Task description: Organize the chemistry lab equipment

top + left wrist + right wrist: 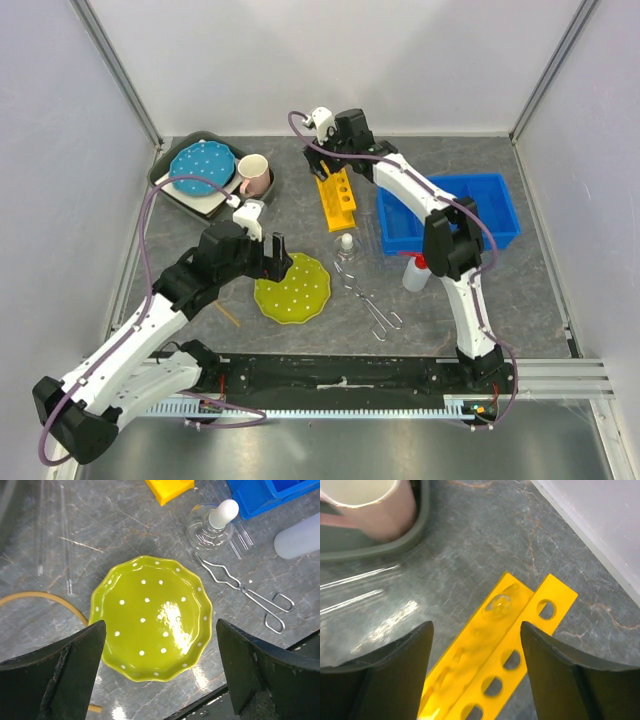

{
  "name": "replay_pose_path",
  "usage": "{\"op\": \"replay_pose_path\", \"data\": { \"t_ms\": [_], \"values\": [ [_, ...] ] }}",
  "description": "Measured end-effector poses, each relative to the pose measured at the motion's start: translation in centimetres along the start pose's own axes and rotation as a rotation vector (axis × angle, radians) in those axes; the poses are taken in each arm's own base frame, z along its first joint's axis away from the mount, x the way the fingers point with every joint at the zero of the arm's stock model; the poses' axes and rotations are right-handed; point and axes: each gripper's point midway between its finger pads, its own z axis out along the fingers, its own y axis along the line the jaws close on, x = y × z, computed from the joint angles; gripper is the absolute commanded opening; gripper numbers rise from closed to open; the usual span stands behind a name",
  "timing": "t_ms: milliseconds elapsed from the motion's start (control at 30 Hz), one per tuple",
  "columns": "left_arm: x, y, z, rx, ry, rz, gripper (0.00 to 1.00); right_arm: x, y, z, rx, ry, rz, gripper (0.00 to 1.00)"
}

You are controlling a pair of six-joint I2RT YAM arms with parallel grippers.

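- tray (158,180): grey, far left corner of the table; holds a blue dotted plate (200,165) and a pink mug (253,172).
- left gripper (160,622): fingers spread wide, nothing between them; hangs over the far left edge of the green plate.
- green plate (150,615): dotted, scalloped rim, flat on the table in front of the left arm, left of the tongs.
- tubes (64,540): thin, clear, lying flat on the table beyond the green plate; more lie beside the flask.
- rack (337,196): yellow, with a row of holes, mid table, long side running away from the arms; a clear rounded tip shows at its far end in the right wrist view.
- right gripper (476,630): fingers spread, one to each side of the rack's far end; contact cannot be told.
- flask (210,530): small, clear, white cap, upright, just near of the rack.
- tongs (245,587): metal, flat on the table, near of the flask and right of the green plate.
- bottle (417,272): white, red cap, right of the tongs, beside the bin's near corner.
- bin (505,215): blue, right of the rack.
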Motion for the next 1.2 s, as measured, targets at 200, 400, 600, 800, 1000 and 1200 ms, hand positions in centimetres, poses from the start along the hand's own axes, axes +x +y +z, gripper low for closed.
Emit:
{"op": "replay_pose_path", "data": {
  "t_ms": [200, 400, 600, 800, 1000, 1200],
  "values": [
    [1.3, 0.6, 1.7, 0.028, 0.100, -0.143, 0.96, -4.8, 2.8, -8.9, -0.107, -0.072, -0.039, 0.98],
    [2.3, 2.0, 4.1, -0.002, 0.222, -0.214, 0.93, -6.7, 7.7, -22.0, -0.231, -0.192, -0.079, 0.98],
    [1.3, 3.0, 6.8, -0.037, 0.283, -0.198, 0.91, 0.9, 11.8, -27.9, -0.348, -0.150, -0.063, 0.98],
    [2.2, 4.6, 8.9, -0.099, 0.362, -0.152, 0.86, 8.6, 11.2, -29.0, -0.362, -0.081, 0.071, 0.98],
    [1.8, 6.6, 11.8, -0.169, 0.420, -0.087, 0.66, 9.7, 8.4, -30.5, -0.307, -0.150, 0.172, 0.98],
    [2.8, 9.4, 15.5, -0.244, 0.500, -0.034, 0.53, 8.6, 8.1, -31.0, -0.301, -0.200, 0.153, 0.98]
  ]
}}
